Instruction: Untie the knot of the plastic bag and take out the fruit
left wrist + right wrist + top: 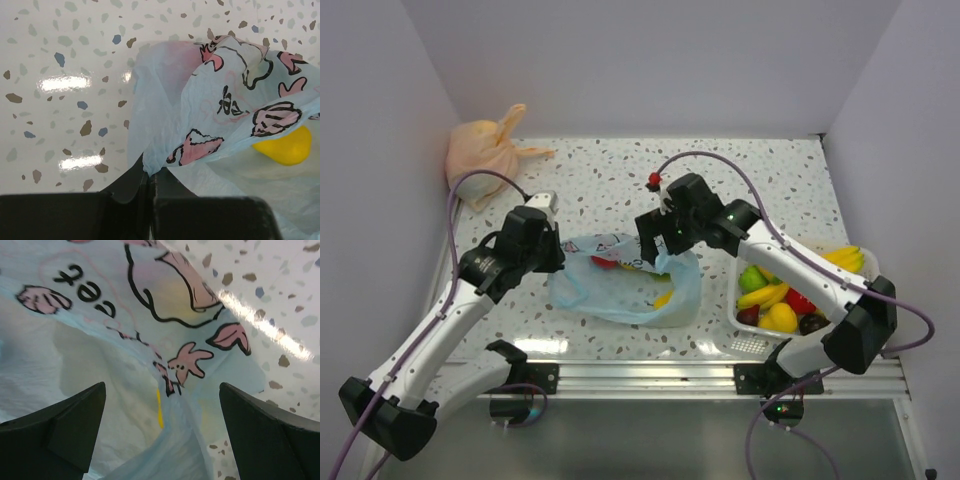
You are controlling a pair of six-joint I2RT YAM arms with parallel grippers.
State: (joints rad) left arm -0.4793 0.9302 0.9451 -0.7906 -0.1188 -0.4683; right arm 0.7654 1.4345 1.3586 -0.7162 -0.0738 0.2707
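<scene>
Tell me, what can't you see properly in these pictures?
- Top view: the right arm covers the plastic bag's mouth, so part of its open rim cannot be seen.
- Left wrist view: a yellow fruit sits half under the plastic, so I can't tell which fruit it is.
- Top view: the right arm crosses the basket and hides some fruit.
- Top view: the orange bag is not see-through, so its contents are hidden.

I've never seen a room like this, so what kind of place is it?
Probably a robot test booth, not a home: plain white walls box in a speckled tabletop, a left arm and right arm are bolted to a metal rail, and a white basket holds fruit.
</scene>
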